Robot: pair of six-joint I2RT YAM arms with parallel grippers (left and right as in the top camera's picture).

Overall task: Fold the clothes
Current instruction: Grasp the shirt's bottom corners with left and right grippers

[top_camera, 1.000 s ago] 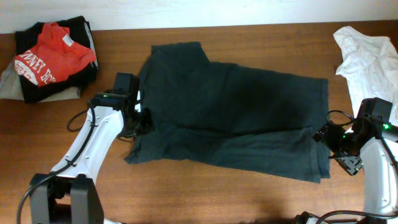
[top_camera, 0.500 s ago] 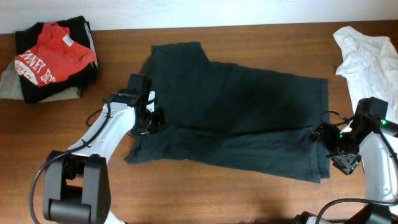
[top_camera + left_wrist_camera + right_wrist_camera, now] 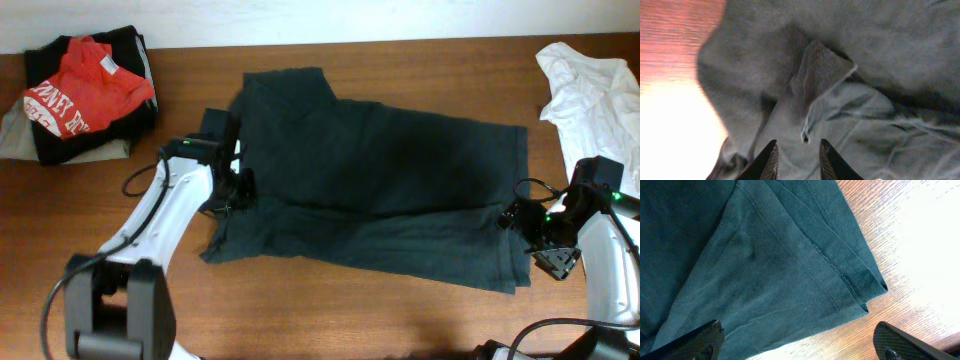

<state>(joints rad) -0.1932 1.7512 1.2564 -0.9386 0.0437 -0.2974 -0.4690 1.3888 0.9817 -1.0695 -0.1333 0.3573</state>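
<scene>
We see a robot lab: left arm [image 3: 165, 215] and right arm [image 3: 608, 255] at the near edge of the wooden table [image 3: 400, 320], clothes pile [image 3: 85, 95] and white garment [image 3: 590, 90] at far corners.

One dark garment [image 3: 380, 200], one red T-shirt [image 3: 85, 85], one white cloth [image 3: 590, 90], two tools: left tool [image 3: 796, 152], right tool [image 3: 797, 332]

The clothes [image 3: 380, 190] are soft, matt dark cloth with stitched hems; the worktop [image 3: 400, 60] is smooth, slightly glossy wood.
</scene>
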